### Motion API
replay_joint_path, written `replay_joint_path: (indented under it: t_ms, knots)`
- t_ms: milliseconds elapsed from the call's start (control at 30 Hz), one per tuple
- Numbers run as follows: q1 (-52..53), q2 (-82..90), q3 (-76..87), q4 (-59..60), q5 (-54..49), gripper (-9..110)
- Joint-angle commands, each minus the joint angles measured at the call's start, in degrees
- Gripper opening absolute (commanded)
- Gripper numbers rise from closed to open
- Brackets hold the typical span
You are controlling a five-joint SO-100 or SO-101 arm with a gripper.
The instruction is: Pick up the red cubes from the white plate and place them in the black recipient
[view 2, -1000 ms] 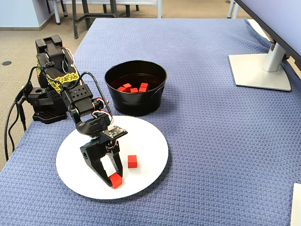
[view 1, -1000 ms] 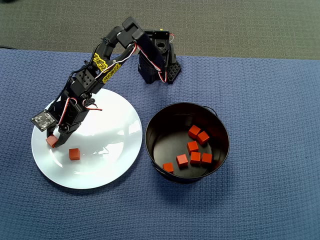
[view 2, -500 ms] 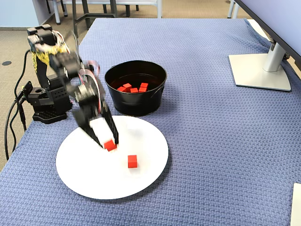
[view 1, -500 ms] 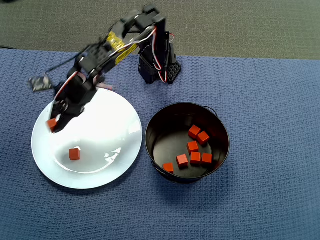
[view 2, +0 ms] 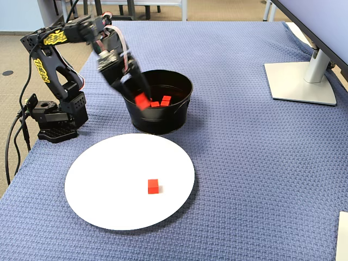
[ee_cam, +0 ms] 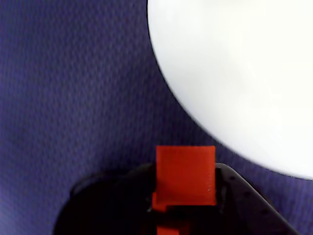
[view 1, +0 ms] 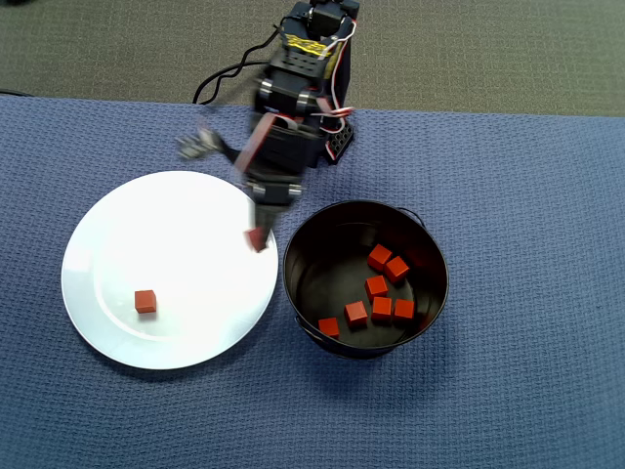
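On the left I see the white plate [view 1: 127,225] holding one red cube [view 1: 145,301] — much bare room around it. My gripper [view 1: 258,237] pinches another cube [view 1: 258,238] in the air, over the plate's right edge, just beside the rim of the black recipient [view 1: 430,256] — seven cubes [view 1: 381,298] lie inside.

Top-down, wrist close-up, front oblique — shared plate [view 1: 117,234]

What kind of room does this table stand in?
Probably an office or lab: a monitor stand rests on the blue cloth, chair legs show behind, and carpet covers the floor.
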Motion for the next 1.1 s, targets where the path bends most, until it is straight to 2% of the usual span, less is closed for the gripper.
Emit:
replay_joint_path:
  t_ms: [0, 67, 200, 267, 333, 467, 567, 633, 833, 900, 1067]
  knots:
    - [-16.0, 1.05, -3.08, 9.14, -5.36, 47]
    - [-14.06, 1.76, -5.19, 10.11, -10.72, 48]
    - [1.14, 2.55, -3.16, 2.72, -25.4, 49]
    - [8.96, 2.02, 2.11, -9.05, -32.08, 45]
    - [15.38, 0.09, 7.82, -22.24, -36.47, 32]
    - [23.82, -3.69, 13.36, -37.18, -43.86, 32]
    - [27.51, -7.56, 14.33, -39.99, -51.42, 39]
    - [29.09, -11.07, 15.56, -46.67, -53.44, 37]
    - [31.9, -23.47, 14.68, -56.6, -65.04, 34]
    - [31.9, -27.33, 14.68, -61.88, -66.53, 31]
    - [31.2, -33.22, 12.74, -64.51, -67.68, 31]
